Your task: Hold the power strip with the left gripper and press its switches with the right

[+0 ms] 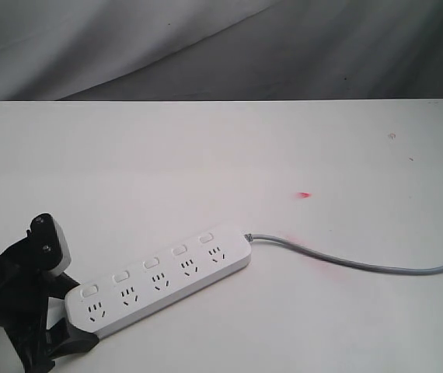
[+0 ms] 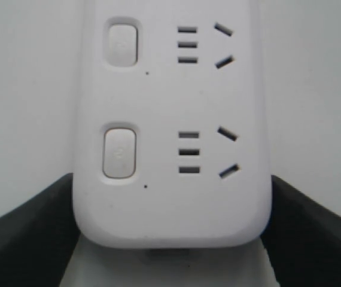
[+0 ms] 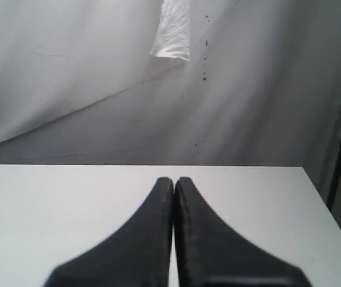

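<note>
The strip (image 1: 159,280) is laid flat and slantwise on the white desk (image 1: 206,155), with its five switches (image 1: 151,263) turned upward in a row along the far edge. Its near rounded end is pinched by the jaws of the left gripper (image 1: 72,312) at the lower left of the exterior view. In the left wrist view a black finger (image 2: 27,233) is seen set against each long side of that end, and the two nearest switches are in sight just beyond. A grey cable (image 1: 361,264) is led from the strip's far end across the desk to the right edge. A small red spot (image 1: 305,194) is seen on the desk beyond the strip, apart from it. The right gripper (image 3: 174,182) is shown only in its own wrist view. There its jaws are pressed together, tip to tip, over the desk and pointed toward the grey cloth (image 3: 69,89) hung behind.
</note>
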